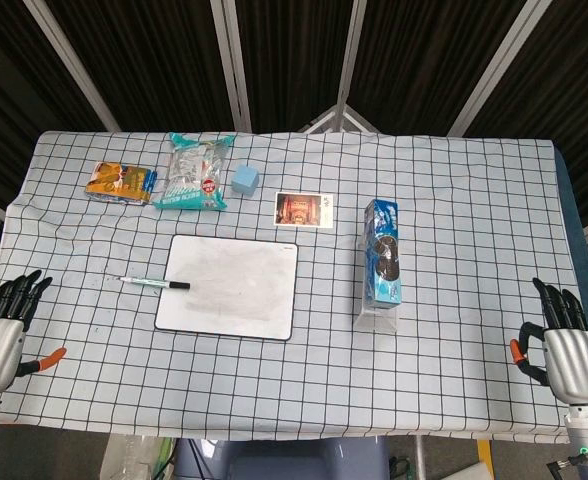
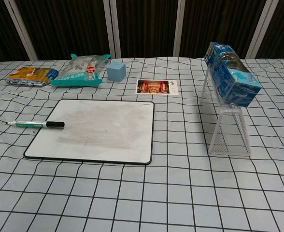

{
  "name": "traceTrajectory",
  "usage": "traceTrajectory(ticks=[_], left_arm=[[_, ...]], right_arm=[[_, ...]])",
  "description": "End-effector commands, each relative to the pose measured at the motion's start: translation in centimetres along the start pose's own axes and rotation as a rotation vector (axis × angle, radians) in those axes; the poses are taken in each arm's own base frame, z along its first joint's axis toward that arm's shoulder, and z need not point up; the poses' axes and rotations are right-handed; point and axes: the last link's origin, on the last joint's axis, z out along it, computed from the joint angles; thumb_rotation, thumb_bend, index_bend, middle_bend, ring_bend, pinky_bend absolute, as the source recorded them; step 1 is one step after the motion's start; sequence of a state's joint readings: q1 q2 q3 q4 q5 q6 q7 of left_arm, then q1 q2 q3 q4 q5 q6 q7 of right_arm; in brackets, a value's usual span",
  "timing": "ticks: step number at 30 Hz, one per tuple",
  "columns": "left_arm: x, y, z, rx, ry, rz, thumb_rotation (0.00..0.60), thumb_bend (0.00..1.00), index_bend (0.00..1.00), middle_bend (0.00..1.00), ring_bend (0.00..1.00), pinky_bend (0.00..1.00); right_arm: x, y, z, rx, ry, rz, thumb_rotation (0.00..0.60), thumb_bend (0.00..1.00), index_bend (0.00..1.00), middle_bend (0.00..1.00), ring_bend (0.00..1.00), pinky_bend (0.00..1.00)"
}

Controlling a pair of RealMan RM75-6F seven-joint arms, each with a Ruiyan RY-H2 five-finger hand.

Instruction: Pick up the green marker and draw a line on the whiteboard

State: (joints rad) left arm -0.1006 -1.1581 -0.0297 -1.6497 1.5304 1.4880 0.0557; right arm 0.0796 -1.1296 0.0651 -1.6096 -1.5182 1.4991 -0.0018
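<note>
The green marker lies flat on the checked cloth, its black cap just over the left edge of the whiteboard. The whiteboard lies flat in the middle of the table with faint grey smears on it. My left hand hangs at the table's near left corner, fingers straight and apart, holding nothing, well left of the marker. At the near right edge my right hand is likewise empty, its index finger and thumb curled together. Neither hand shows in the chest view.
A blue cookie box rests on a clear wire stand right of the board. Behind the board lie a photo card, a pale blue cube, a teal snack bag and an orange packet.
</note>
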Motion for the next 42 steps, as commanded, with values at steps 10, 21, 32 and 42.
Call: traceTrajectory(ticks=[10,21,32,42], left_arm=[[-0.5,0.1,0.1,-0.002,-0.028,0.018,0.6,0.11,0.0,0.0,0.0,0.0],[-1.1,0.6,1.4,0.003,-0.059,0.052,0.6,0.04,0.0,0.0,0.0,0.0],[-2.3,2.4,6.2,-0.005,-0.088,0.114,0.6,0.08,0.01,0.0,0.0,0.0],[-4.4,4.9,13.2,-0.013,-0.152,0.153,0.6,0.24,0.31,0.01,0.0,0.0]], right_arm=[[0.1,0.0,-0.1,-0.001,0.006,0.005,0.6,0.42,0.0,0.0,0.0,0.0],[0.8,-0.1,0.0,0.021,0.088,0.034,0.6,0.31,0.0,0.0,0.0,0.0],[0.7,0.1,0.1,-0.001,0.091,0.023,0.6,0.3,0.0,0.0,0.0,0.0],[0.6,0.1,0.3,-0.008,0.076,0.056,0.6,0.3,0.0,0.0,0.0,0.0]])
